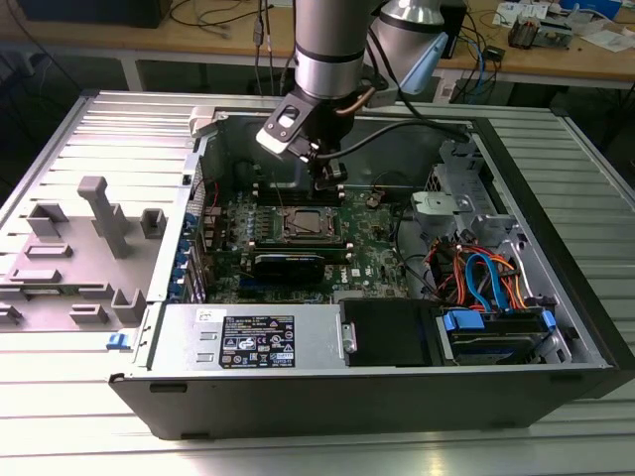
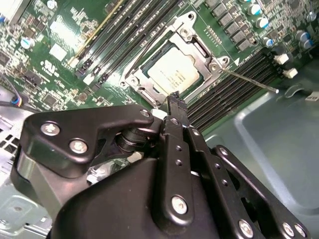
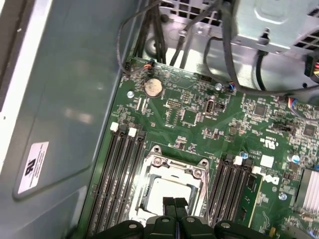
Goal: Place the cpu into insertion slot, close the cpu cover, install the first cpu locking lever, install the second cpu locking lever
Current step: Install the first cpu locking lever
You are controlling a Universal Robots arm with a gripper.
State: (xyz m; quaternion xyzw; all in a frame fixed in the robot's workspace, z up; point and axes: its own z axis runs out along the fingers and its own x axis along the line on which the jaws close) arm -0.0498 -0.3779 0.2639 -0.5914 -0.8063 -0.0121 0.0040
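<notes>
**Chip seated, frame down, jaws shut above the socket**

In the exterior view we see the black gripper [image 1: 330, 180] hanging inside the open dark metal computer case [image 1: 298, 397]. It is just above the square, silver-rimmed insertion slot [image 1: 281, 230] on the green circuit board [image 1: 382, 253].

In the second wrist view the small, flat, matte silver-grey cpu [image 2: 174, 74] lies in that slot. The thin stamped-metal cpu cover [image 2: 198, 48], a square windowed frame, appears to lie down over its edges. A slim bare-wire locking lever [image 2: 249, 81] juts from one socket corner across the long black memory slots [image 2: 234, 92]; we judge it unlatched. The gripper's jaws are pressed together on nothing, their tip just beside the socket rim. The lever looks springy and smooth, best pushed near its free end. The chip we take to be light, rigid and delicate, to be handled by its edges only.

In the first wrist view the joined fingertips [image 3: 168, 203] hover over the chip's near edge, with the cover framing it.
</notes>
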